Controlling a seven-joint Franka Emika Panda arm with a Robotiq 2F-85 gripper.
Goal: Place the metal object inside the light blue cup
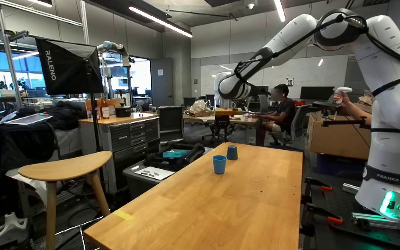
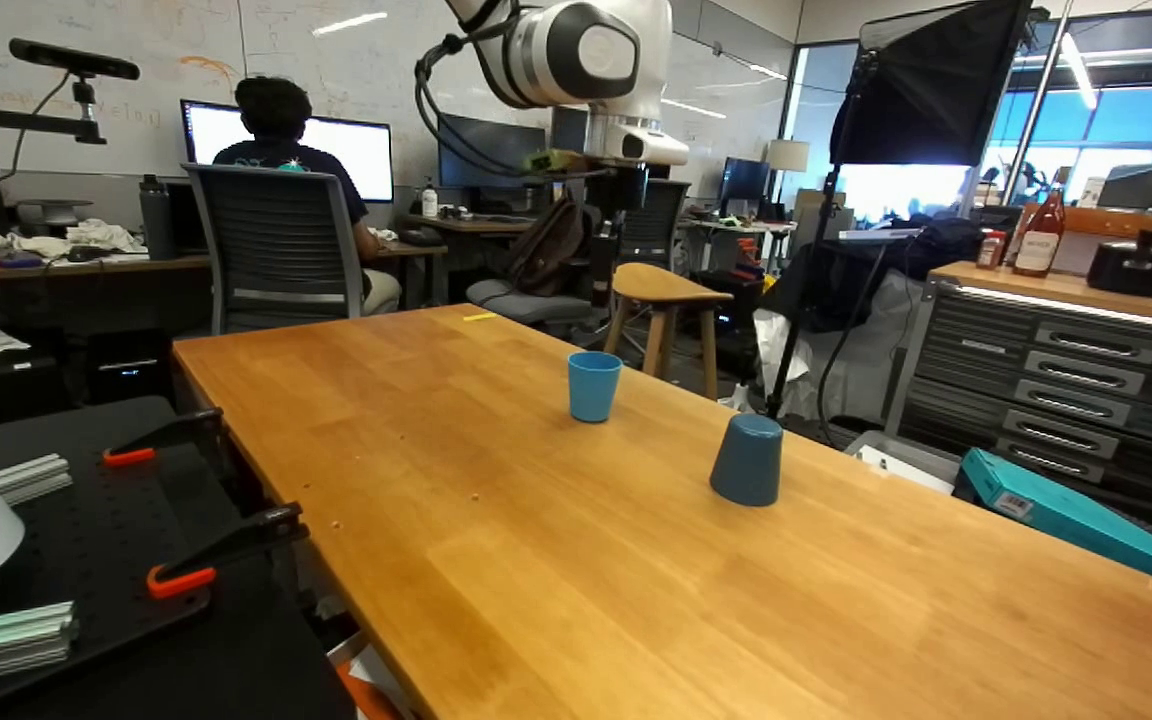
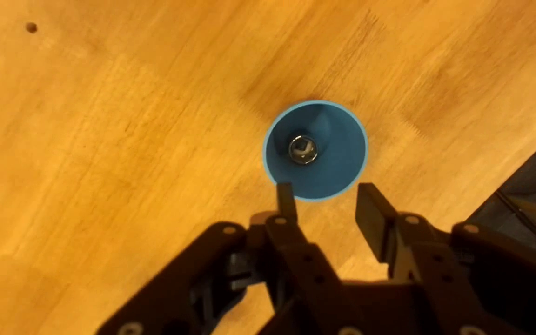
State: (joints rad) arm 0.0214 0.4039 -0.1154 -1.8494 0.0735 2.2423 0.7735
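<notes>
Jaws fill the near end of the wrist view: parted, clear gap, nothing held. Below and just ahead of the tips, the light blue cup (image 3: 340, 156) stands mouth up, so it can receive; the metal object (image 3: 303, 150) is inside it, ring end facing up, off-centre because the cup is roomier than the object. Empty jaws here suit a release. In an exterior view the arm (image 1: 335, 31) reaches over the table (image 1: 241, 205) with jaws pointing down, high enough to clear the cup rim; they're dark against the background there, so for the gap I'd trust the wrist. In an exterior view the dark blue cup (image 2: 746, 462) stands mouth down, near the light blue cup, not touching; closed end up, it can't take the object. My read: placement done, only backing off left.
</notes>
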